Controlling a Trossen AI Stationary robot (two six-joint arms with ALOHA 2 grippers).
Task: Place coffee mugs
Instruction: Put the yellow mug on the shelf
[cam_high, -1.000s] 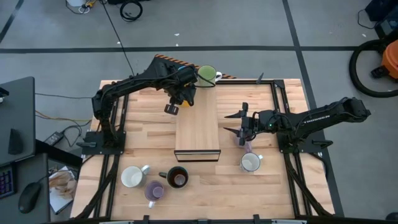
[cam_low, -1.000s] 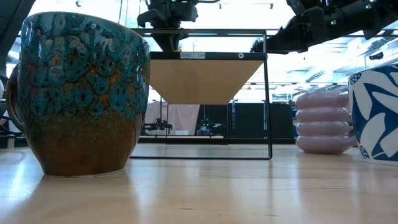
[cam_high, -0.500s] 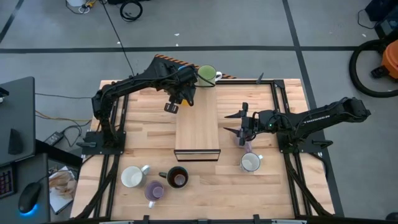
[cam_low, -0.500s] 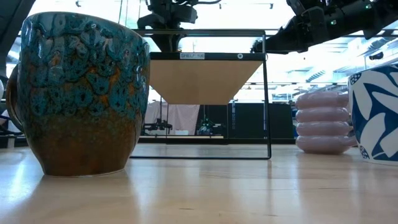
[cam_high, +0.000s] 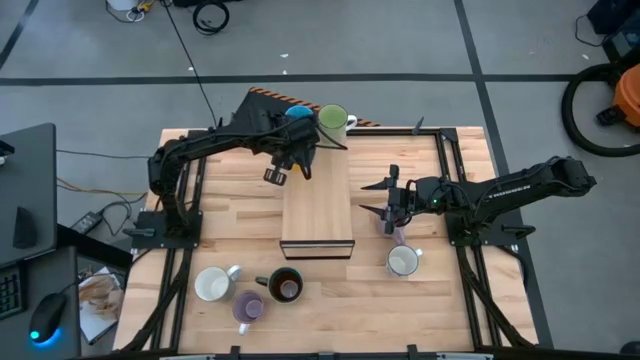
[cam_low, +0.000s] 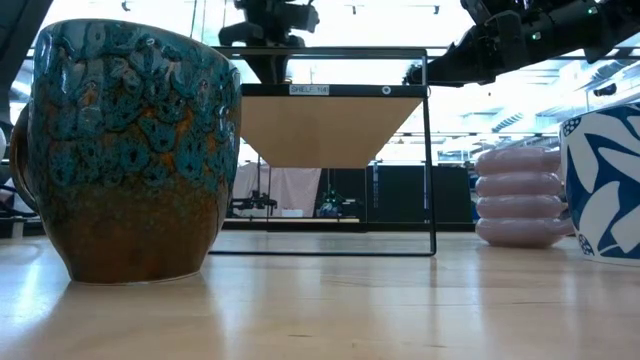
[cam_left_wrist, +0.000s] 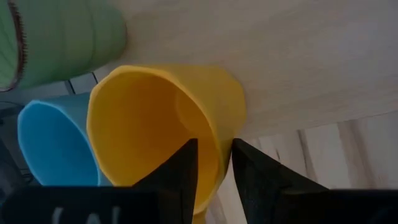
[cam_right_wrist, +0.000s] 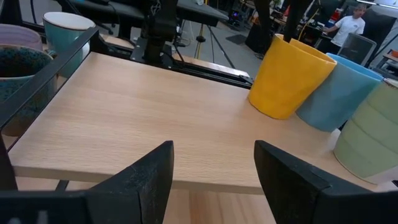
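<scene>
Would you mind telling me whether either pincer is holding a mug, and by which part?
Neither clearly: the left pincer straddles the yellow mug rim, grip uncertain; the right pincer is open, empty.

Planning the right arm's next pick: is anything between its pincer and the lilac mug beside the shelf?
Nothing visible. The open right pincer hangs beside the shelf, the lilac mug on the table right by it; the white mug sits beyond, not between. The left pincer is at the yellow mug on the shelf.
</scene>
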